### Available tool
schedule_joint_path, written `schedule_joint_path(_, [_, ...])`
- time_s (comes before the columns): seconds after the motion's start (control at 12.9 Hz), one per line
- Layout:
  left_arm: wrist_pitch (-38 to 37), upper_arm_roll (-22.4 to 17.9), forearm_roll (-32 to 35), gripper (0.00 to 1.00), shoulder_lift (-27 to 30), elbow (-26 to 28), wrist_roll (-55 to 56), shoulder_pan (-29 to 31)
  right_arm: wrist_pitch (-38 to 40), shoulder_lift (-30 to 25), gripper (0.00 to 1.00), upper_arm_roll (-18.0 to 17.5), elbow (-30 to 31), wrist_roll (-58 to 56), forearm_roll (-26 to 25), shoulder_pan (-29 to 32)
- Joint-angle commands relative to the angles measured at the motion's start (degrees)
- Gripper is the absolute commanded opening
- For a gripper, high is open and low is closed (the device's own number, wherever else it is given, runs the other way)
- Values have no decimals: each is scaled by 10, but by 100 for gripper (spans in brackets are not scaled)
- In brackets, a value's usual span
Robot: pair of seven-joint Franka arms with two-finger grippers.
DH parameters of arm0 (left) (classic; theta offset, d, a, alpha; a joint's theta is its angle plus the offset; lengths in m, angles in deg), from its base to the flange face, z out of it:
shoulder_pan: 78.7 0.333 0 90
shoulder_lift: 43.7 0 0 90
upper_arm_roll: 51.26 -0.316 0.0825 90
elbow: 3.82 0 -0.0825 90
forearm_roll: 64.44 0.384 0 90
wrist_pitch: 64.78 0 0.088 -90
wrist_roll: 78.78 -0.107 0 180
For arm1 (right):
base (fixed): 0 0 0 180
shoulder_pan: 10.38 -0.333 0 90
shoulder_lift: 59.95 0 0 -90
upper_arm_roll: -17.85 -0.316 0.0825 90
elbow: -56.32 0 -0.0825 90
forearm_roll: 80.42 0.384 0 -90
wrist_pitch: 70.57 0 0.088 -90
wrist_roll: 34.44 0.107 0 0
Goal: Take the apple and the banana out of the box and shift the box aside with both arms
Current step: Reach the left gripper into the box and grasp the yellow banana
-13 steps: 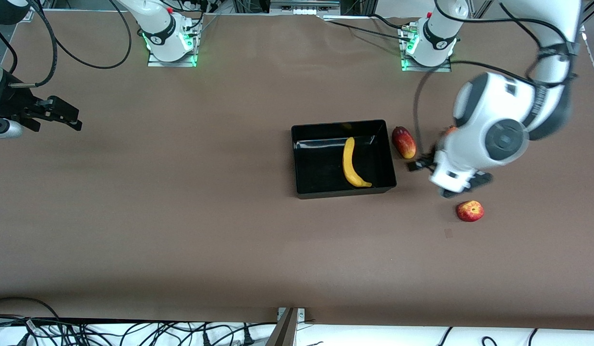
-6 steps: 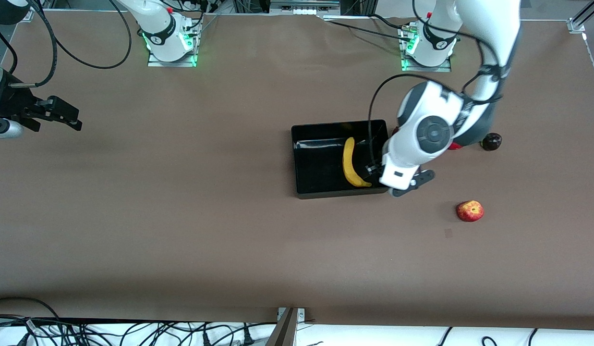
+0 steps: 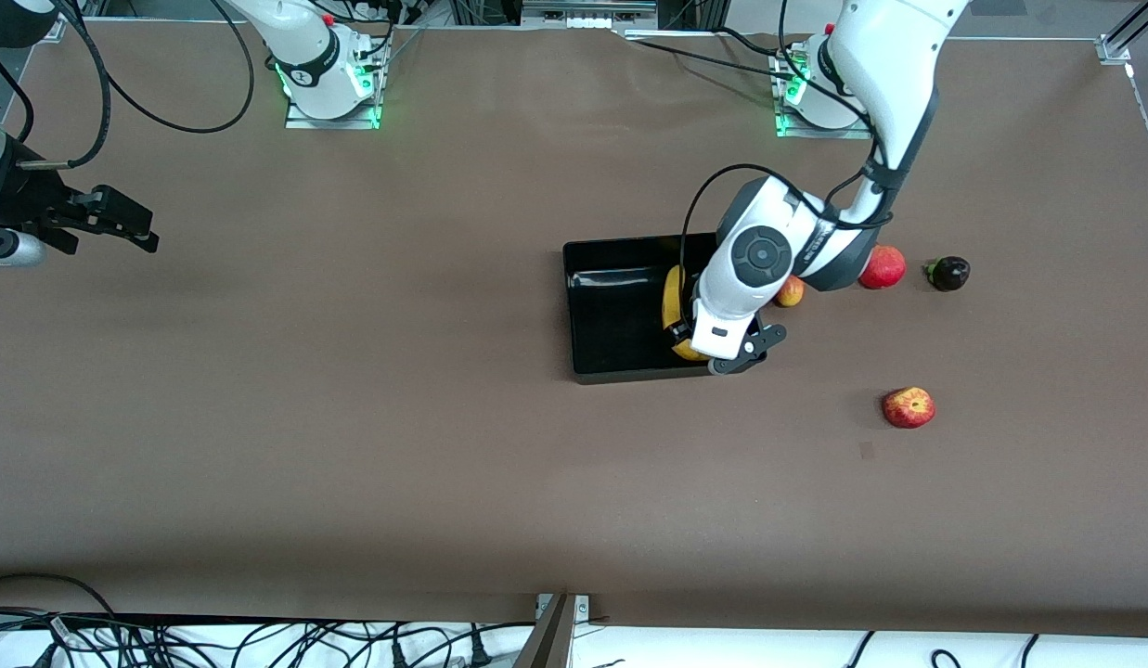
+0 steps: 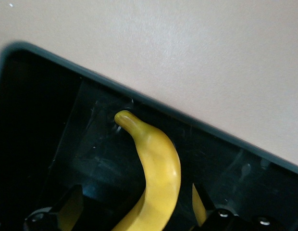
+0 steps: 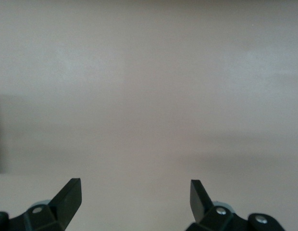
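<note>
- The banana (image 3: 671,299) lies in the black box (image 3: 620,306), toward the left arm's end of it. Its tip almost touches the box wall that is nearer to the front camera.
- The left gripper (image 4: 139,211) is over the banana, with one finger on each side of it. The fingers are spread wide and hold nothing yet.
- The apple (image 3: 909,407) is already out. It sits on the table (image 3: 351,417), well apart from the box and nearer to the front camera.
- I think the step now is to grab the banana. To do it well, the gripper should go straight down until the fingers are on both sides of the fat middle part. Then it should squeeze gently and lift straight up, so the banana does not bump the wall.
- A red round fruit (image 3: 883,267), a dark fruit (image 3: 948,273) and a bit of a red and yellow fruit (image 3: 792,291) lie beside the box.
- The right gripper (image 5: 134,202) waits near the right arm's end of the table. Its fingers are spread apart and hold nothing.
</note>
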Motion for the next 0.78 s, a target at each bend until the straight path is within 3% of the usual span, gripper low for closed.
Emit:
schedule_joint_path(0.0, [40, 5, 42, 100, -27, 13, 41, -7, 1, 2, 100, -4, -7, -6, -3, 5])
schedule_joint_path(0.23, [58, 5, 52, 100, -47, 14, 48, -7, 1, 2, 100, -4, -7, -6, -3, 5])
schedule_joint_path(0.31, [59, 6, 57, 79, -49, 14, 64, -7, 1, 2, 100, -4, -7, -6, -3, 5])
schedule_joint_path(0.47, [59, 9, 67, 19, -49, 14, 78, -7, 1, 2, 100, -4, -7, -6, -3, 5])
schedule_joint_path(0.54, [58, 12, 67, 0, -49, 14, 78, -7, 1, 2, 100, -4, -6, -6, -3, 5])
schedule_joint_path(0.7, [45, 14, 67, 0, -43, 13, 73, -7, 1, 1, 100, -4, -7, -6, -3, 5])
